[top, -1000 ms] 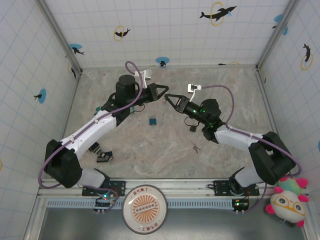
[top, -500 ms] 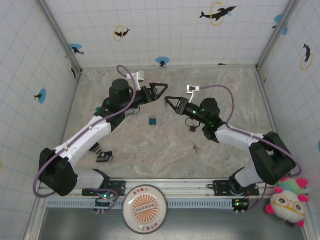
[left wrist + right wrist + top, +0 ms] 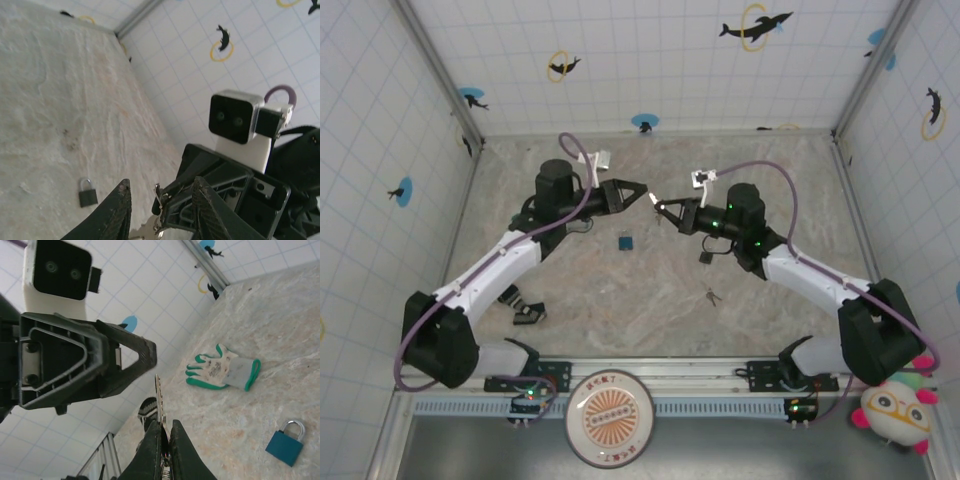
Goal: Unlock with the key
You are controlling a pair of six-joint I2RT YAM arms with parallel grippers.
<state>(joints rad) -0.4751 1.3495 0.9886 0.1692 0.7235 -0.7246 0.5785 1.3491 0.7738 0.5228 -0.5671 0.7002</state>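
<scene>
Key is staying clenched in the right tool; the left tool, jaws parted, is moving in around it, probably beginning a handover.

The left gripper and right gripper meet tip to tip, the key in the slim gap. Below, a blue padlock, dark padlock and loose keys dot the table; room lies open behind.

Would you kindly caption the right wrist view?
Right gripper pinches the key facing the left gripper; blue padlock lies on the table.
</scene>
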